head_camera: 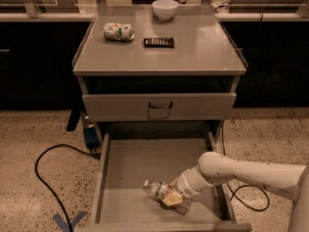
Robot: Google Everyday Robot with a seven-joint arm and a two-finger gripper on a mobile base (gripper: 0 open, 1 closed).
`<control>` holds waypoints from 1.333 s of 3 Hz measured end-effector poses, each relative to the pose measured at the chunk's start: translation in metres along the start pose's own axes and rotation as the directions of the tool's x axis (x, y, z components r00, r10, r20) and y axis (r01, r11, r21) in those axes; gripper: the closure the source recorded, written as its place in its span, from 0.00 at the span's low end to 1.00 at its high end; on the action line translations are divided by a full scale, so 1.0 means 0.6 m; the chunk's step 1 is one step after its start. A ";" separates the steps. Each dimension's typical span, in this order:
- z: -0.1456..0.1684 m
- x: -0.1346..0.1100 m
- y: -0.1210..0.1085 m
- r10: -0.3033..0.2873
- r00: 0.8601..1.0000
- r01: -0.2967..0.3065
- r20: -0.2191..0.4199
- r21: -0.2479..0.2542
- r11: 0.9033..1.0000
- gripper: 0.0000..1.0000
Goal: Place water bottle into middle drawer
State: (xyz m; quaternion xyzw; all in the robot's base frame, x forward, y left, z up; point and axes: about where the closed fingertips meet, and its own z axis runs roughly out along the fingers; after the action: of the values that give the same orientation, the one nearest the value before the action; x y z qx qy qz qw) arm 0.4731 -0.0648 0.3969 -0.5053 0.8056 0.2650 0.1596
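Water bottle (pixel 155 190) lies on its side inside the open middle drawer (pixel 140 166), near the front edge and right of centre, cap end pointing to the left-rear. Whether it rests on the drawer floor cannot be told. Gripper (pixel 173 198) is down in the drawer at the bottle's body, its fingers (pixel 170 199) clamped around the clear plastic. On the floor left of the cabinet: a black cable (pixel 41 178) in a loop and a blue tape mark (pixel 67 221). Cabinet top surface (pixel 203 47): crushed can (pixel 119 31) near the rear-left corner, flat dark bar (pixel 159 42) at mid-surface, white bowl (pixel 165 8) at the rear edge. Upper drawer front (pixel 120 108) is closed, handle (pixel 160 105) centred. Arm (pixel 251 170) enters from the right edge, crossing the drawer's right wall.
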 end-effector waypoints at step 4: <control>0.036 0.034 -0.011 0.039 0.998 -0.041 -0.039 -0.042 0.998 0.83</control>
State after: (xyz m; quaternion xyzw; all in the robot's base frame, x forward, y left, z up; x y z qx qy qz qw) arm 0.4697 -0.0694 0.3669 -0.4974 0.8126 0.2754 0.1280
